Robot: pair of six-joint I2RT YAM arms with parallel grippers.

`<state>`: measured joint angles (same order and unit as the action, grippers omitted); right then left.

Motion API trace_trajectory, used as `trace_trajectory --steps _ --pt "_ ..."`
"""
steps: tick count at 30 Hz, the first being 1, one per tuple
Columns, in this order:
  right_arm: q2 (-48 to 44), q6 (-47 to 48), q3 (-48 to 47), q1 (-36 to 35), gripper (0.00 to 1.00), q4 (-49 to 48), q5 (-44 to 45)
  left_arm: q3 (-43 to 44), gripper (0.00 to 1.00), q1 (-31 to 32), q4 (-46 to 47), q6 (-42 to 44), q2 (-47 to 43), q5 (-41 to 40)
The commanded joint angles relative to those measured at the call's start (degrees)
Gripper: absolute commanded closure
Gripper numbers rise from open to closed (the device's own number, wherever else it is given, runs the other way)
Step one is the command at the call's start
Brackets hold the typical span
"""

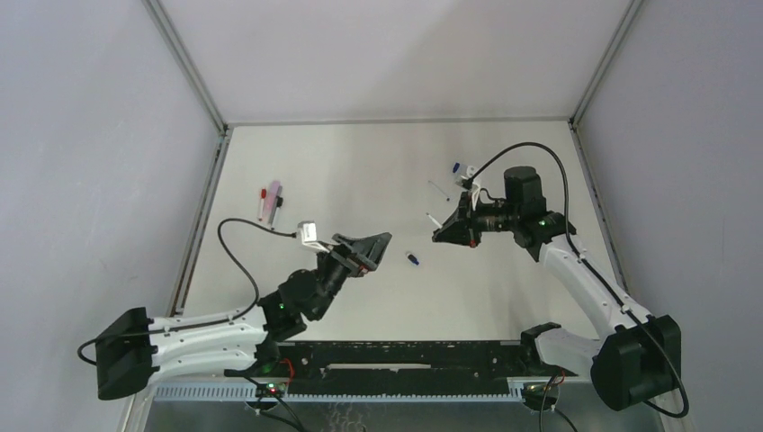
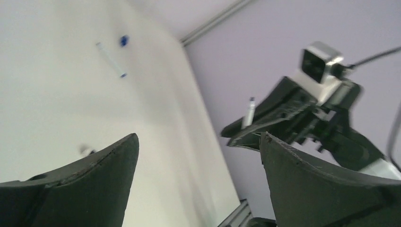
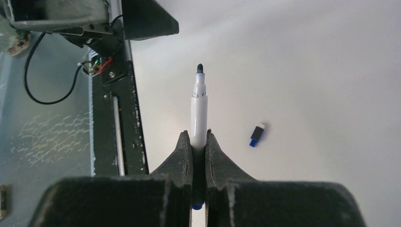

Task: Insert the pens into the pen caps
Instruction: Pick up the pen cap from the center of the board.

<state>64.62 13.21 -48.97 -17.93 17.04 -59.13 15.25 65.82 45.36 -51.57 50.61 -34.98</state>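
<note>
My right gripper (image 3: 197,135) is shut on a blue-and-white pen (image 3: 199,111). The pen's dark tip points away from the jaws, above the table. In the top view this gripper (image 1: 440,234) hovers right of centre. A blue cap (image 3: 257,135) lies on the table just beside it and shows in the top view (image 1: 412,259) between the two grippers. My left gripper (image 1: 381,248) is open and empty, left of that cap. Its wrist view shows the jaws (image 2: 198,137) wide apart, facing the right gripper and its pen (image 2: 249,112).
A second thin pen (image 1: 438,189) and a blue cap (image 1: 456,167) lie at the back right; both show in the left wrist view, the pen (image 2: 111,60) and the cap (image 2: 124,40). A pink marker, a red-capped pen and a black-capped pen lie at the left. Metal rails edge the table.
</note>
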Motion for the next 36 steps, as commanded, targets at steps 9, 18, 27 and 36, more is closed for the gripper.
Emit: trace_trajectory --steps 9,18,27,36 --pt "-1.29 0.44 -2.09 3.15 1.00 0.87 4.99 28.15 0.36 -0.17 -59.10 -30.64 14.97 -7.29" --pt "-2.91 -0.64 -2.09 5.50 1.00 0.80 5.26 45.34 0.59 -3.27 -73.23 -37.34 35.95 0.93" --pt "-2.92 -0.56 -2.75 5.97 1.00 1.63 5.81 50.68 0.55 -6.94 -73.35 -36.06 44.57 7.91" --pt "-3.31 -0.73 -2.88 6.20 1.00 1.77 6.01 56.82 0.53 -9.42 -77.02 -34.72 52.52 14.60"
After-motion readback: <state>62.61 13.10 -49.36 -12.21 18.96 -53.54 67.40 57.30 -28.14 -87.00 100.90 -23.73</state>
